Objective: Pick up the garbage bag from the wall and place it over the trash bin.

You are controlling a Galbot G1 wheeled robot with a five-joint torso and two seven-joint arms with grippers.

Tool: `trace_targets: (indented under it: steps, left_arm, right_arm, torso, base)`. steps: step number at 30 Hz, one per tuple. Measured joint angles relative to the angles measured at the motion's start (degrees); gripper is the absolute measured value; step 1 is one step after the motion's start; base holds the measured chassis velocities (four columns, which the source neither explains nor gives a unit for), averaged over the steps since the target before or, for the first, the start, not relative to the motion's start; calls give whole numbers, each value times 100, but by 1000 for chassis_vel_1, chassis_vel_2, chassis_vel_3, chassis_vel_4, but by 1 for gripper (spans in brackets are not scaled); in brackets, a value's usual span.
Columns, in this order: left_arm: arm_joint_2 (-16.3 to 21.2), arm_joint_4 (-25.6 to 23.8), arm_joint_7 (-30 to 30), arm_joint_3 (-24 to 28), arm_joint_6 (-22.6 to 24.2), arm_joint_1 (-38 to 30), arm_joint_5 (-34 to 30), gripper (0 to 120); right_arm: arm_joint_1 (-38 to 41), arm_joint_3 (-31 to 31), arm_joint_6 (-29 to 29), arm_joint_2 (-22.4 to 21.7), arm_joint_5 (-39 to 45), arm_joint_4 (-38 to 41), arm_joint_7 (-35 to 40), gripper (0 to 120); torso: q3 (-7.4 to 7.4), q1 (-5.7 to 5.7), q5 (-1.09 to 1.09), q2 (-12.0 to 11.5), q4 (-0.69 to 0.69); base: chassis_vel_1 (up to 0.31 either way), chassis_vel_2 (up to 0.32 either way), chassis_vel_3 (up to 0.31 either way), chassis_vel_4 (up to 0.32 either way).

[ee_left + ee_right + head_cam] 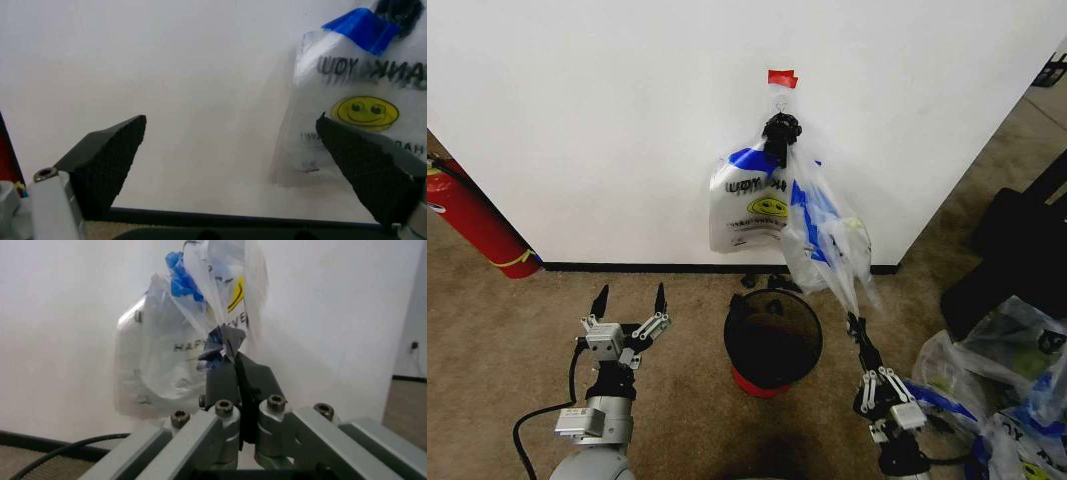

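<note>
My right end effector (233, 357) is clamped on the garbage bag (822, 240)'s low corner; thin, slippery film, best regripped by a handle; left end effector (630, 300) idles wide.

the left gripper (630, 297) sits low in front of the robot's left side, its arm reaching forward and its two dark fingers (107, 160) spread wide apart with nothing between them. the right gripper (855, 326) is stretched forward and up on the right side, wrist angled toward the wall, its jaws pressed together and pinching a thin fold of the garbage bag (827, 240).
</note>
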Motion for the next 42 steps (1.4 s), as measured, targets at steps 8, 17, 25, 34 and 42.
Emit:
trace_targets:
  steps: [8,17,25,34,42]
  left_arm:
    - [-40,46,0,-18,-5,15,9,100]
    - [-47,109,0,55,-4,-13,14,100]
    - [198,56,-38,302,157,-212,-162,100]
    - [739,-89,-59,665,458,-721,-562,100]
    - [1447,-472,-142,1417,1111,-1551,-1774,100]
  right_arm:
    - [-412,150,306,-27,84,116,81,0]
    - [-637,208,332,-75,316,293,119,0]
    - [-75,78,-636,-71,472,680,128,0]
    - [1165,-97,-2389,-332,1154,858,474,0]
    - [1660,-151,-2809,-481,1555,452,336,0]
  torso:
    - [0,0,1,0,1]
    - [0,0,0,0,0]
    - [0,0,0,0,0]
    - [1,0,-1,0,1]
    - [1,0,0,-1,-1]
  base:
    - [0,0,0,0]
    - [0,0,0,0]
    - [0,0,0,0]
    - [0,0,0,0]
    - [0,0,0,0]
